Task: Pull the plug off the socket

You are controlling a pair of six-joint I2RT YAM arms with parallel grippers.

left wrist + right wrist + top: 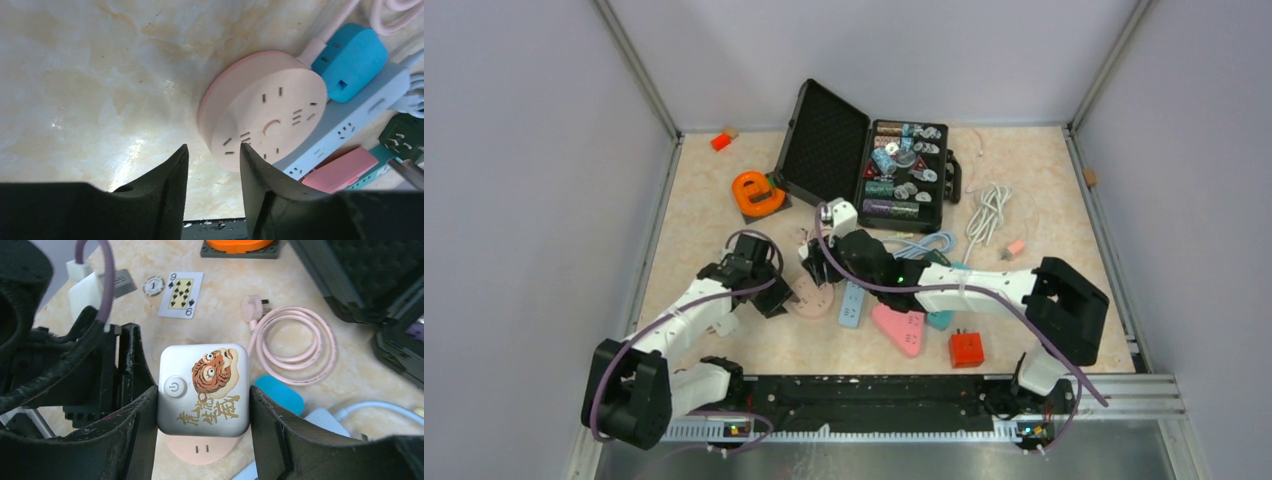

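Observation:
The plug (210, 390) is a white square block with a tiger picture and a power button. My right gripper (202, 390) is shut on its two sides. A strip of the round pink socket (200, 452) shows just beneath it. In the left wrist view the socket (265, 110) lies flat on the table with nothing on its face. My left gripper (214, 147) stands at its near rim, jaws apart with table and part of the rim between them; the right finger (255, 170) overlaps the rim. From above, both grippers (779, 298) (819, 262) meet over the socket (812, 300).
A pale blue power strip (350, 120), a teal adapter (350, 55) and a pink strip (345, 167) crowd the socket's right side. A coiled pink cable (295, 347), a playing card (181, 294) and a chip (153, 286) lie beyond. An open black case (864, 155) stands behind, with an orange block (757, 195) beside it.

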